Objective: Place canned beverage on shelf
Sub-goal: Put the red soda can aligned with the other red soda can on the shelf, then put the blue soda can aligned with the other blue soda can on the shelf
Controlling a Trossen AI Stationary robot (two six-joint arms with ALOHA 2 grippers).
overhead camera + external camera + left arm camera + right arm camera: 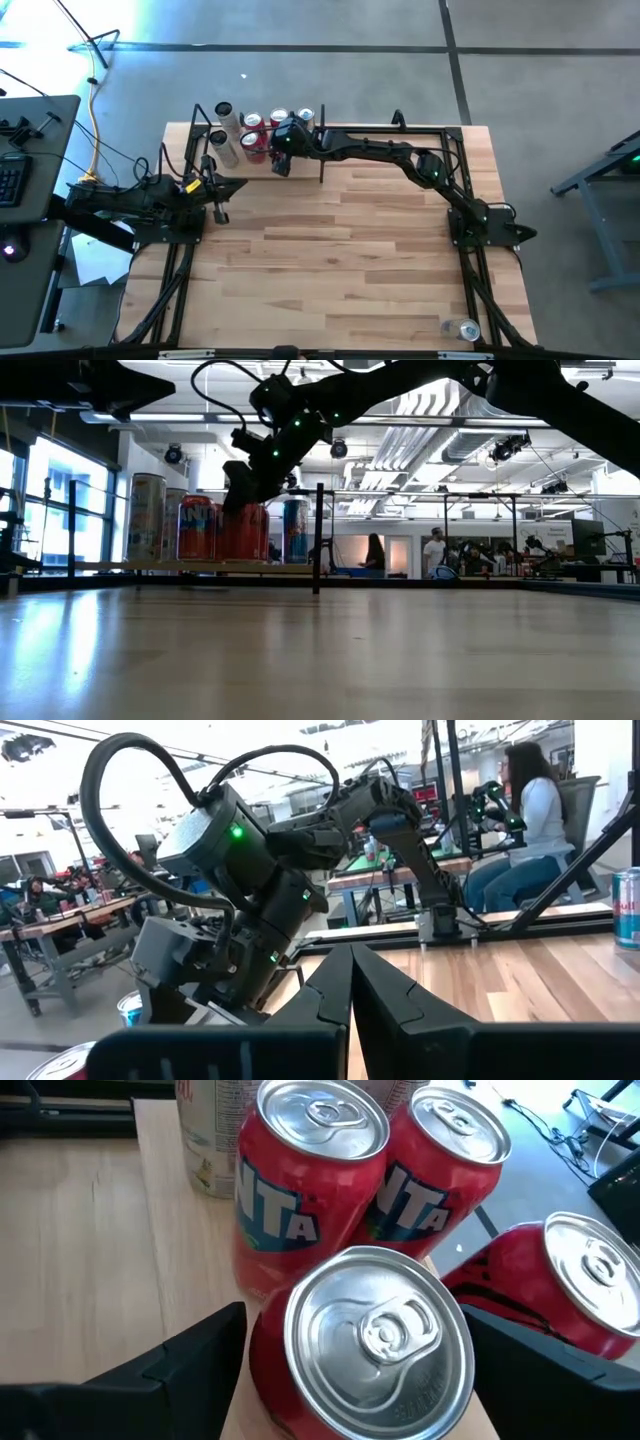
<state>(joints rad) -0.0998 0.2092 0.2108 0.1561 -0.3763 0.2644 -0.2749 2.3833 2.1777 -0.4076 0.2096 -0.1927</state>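
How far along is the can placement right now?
Nearly done: several cans already stand on the shelf. The right gripper has its fingers open either side of a red can standing among them, seemingly just released. Left: backing that arm away. The left gripper waits shut near the table's left edge.

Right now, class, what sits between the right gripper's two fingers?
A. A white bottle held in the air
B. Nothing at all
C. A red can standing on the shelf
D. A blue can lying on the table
C: in the right wrist view a red can stands upright between the spread fingers of the right gripper, on the shelf beside other cans.
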